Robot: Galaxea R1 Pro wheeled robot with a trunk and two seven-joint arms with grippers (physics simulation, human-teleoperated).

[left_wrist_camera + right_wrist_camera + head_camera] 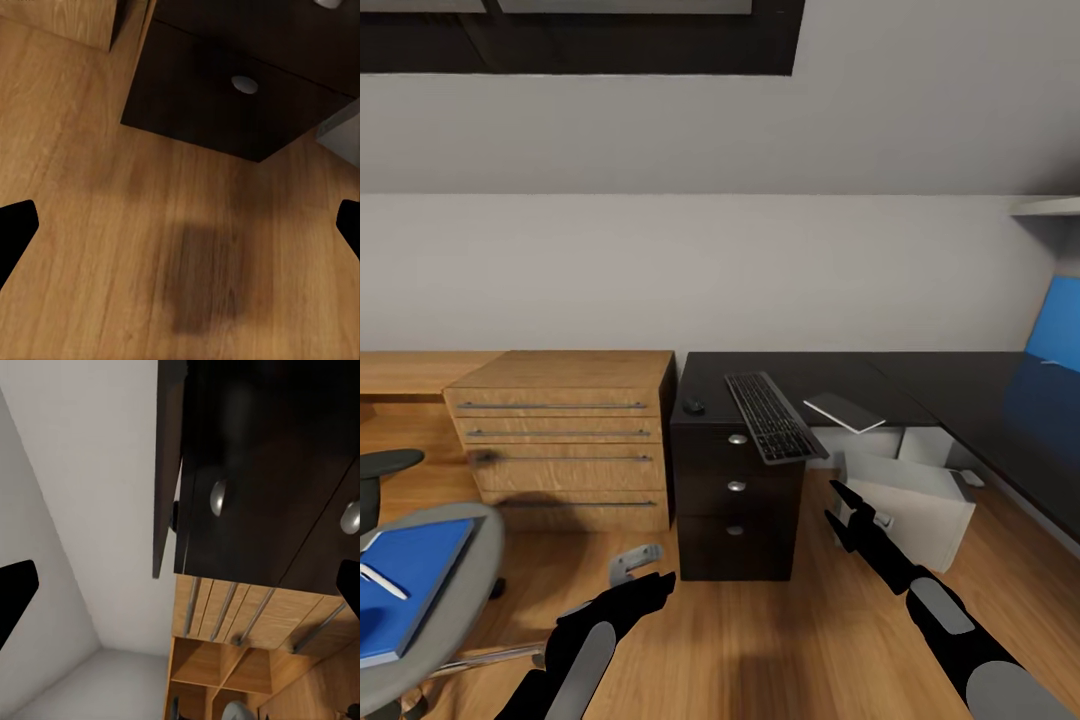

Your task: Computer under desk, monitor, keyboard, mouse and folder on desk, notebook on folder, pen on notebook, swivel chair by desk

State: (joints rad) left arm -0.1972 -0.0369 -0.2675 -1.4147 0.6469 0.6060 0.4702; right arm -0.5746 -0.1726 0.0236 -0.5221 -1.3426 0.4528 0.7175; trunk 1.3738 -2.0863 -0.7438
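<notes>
Two black robot arms reach up from the bottom of the head view over a wood floor (760,640). The left tool (645,590), lower centre-left, and the right tool (850,515), lower centre-right, each have their fingers spread apart and grip nothing. At centre stands the black worktop (920,385), its three-drawer unit (738,490) closed, so any contents are hidden. A keyboard (772,415) lies on top, its near end jutting over the front edge; a small black mouse (694,406) sits well to its left, and a light-grey notebook (844,411) just beside its right. A light-grey computer (915,500) rests tilted on the floor under the worktop, right of the drawers. At lower left, the swivel chair (455,610) carries a blue folder (405,580) with a white pen (382,581) on it. A light-wood drawer chest (565,440) stands centre-left, shut. No writing can be read
</notes>
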